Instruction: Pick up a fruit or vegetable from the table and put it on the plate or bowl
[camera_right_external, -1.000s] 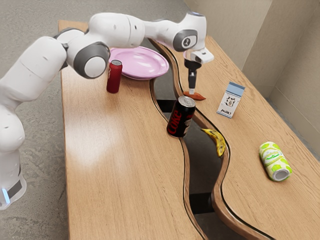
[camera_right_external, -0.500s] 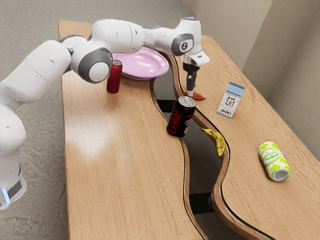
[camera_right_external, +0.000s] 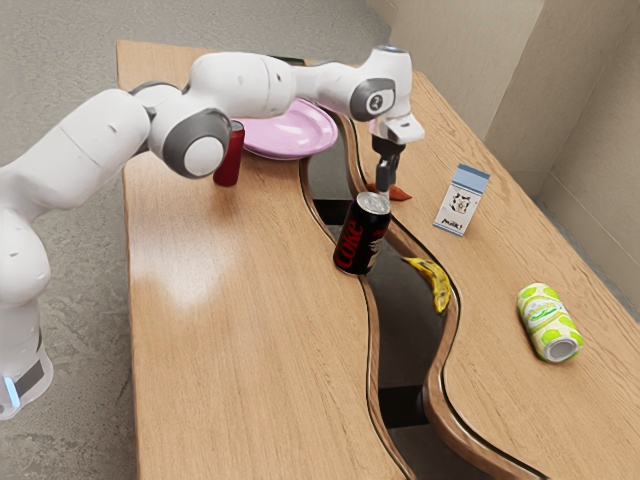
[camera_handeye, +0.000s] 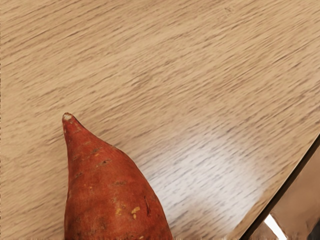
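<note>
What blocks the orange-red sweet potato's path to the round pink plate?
Nothing visible. The orange-red sweet potato lies under the black gripper; between it and the round pink plate runs only the wooden table's dark curved channel. The upright black cola can stands off that line, nearer the camera.

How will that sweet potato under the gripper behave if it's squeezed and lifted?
The sweet potato looks solid and stiff, so it probably won't deform. Its tapered, rounded body may let it slip toward the pointed end or roll on the table if nudged. Its matte, rough skin should give decent grip.
</note>
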